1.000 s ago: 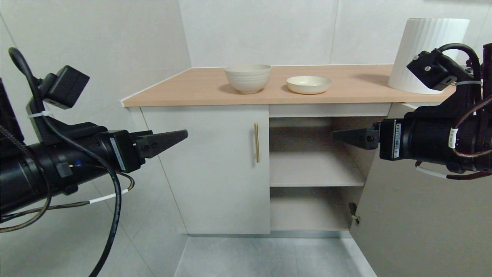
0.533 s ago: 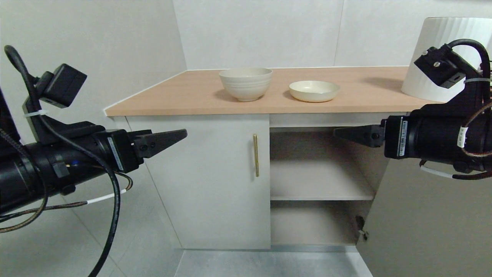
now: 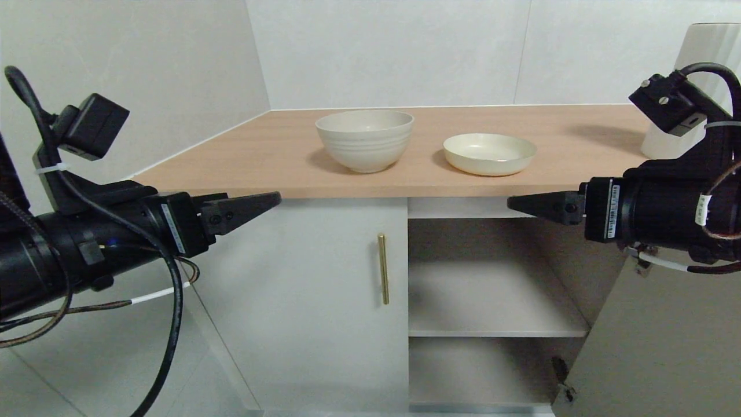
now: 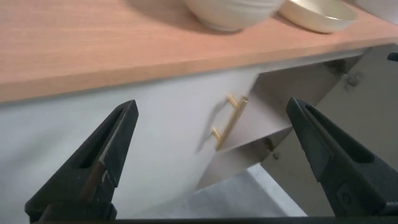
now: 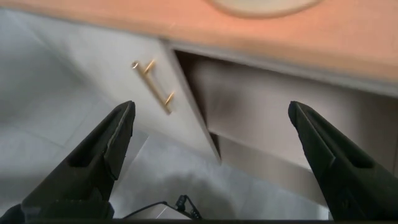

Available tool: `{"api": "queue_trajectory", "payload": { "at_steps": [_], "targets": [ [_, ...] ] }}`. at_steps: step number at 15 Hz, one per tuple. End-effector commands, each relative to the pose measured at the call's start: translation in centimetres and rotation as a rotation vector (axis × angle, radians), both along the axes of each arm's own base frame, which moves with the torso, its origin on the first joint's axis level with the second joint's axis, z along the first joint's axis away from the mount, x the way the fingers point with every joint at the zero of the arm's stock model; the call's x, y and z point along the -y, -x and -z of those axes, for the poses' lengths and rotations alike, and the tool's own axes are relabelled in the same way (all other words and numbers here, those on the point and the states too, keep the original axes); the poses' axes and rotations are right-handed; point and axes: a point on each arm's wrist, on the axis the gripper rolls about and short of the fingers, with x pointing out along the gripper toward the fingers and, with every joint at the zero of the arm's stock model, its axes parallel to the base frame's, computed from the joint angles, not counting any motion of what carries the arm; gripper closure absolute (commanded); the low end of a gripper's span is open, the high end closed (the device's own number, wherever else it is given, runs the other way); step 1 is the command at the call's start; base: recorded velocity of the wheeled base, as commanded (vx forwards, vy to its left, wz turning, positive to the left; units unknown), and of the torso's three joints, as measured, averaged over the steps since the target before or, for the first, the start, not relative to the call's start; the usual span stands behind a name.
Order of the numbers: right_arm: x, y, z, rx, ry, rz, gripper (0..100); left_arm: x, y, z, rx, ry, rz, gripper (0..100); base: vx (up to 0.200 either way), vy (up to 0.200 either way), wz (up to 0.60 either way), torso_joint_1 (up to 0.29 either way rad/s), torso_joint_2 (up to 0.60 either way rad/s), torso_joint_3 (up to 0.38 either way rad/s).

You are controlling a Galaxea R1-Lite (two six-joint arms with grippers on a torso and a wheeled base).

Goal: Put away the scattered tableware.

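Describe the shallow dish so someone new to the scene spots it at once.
Find the wooden countertop over the white cabinet. Two cream pieces stand apart on it; the shallow dish is the one above the cabinet's open side. It is low and wide, while the ribbed bowl over the closed door is tall and deep.

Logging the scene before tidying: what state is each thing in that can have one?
left cabinet door, shut
right cabinet door, swung open
bowl, upright on the countertop
shallow dish, upright, empty
left end effector, open, holding nothing
right end effector, open, holding nothing
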Motion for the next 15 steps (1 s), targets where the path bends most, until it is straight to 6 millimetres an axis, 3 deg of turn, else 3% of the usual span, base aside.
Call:
{"api": "queue_trajectory", "payload": {
  "at_steps": [1, 7, 11, 15],
  "targets": [
    [0.34, 0.58, -0.34, 0.014, -0.008, -0.007, 0, 0.03, -0.07, 0.06, -0.002, 0.001, 0.001, 0, 0.0, 0.0, 0.0, 0.0, 0.0, 0.0],
    [0.39, 0.77, -0.24, 0.013, -0.004, -0.01, 0, 0.09, -0.25, 0.22, -0.009, -0.002, 0.002, 0, 0.0, 0.0, 0.0, 0.0, 0.0, 0.0],
    [0.33, 0.75, -0.21, 0.011, -0.004, -0.012, 0, 0.16, -0.49, 0.33, -0.015, -0.004, -0.001, 0, 0.0, 0.0, 0.0, 0.059, -0.2, -0.242],
    [0.21, 0.57, -0.03, 0.005, 0.001, -0.012, 0, 0.49, -0.45, 0.47, -0.022, -0.007, 0.012, 0, 0.0, 0.0, 0.0, 0.118, -0.52, -0.312]
  ]
}}
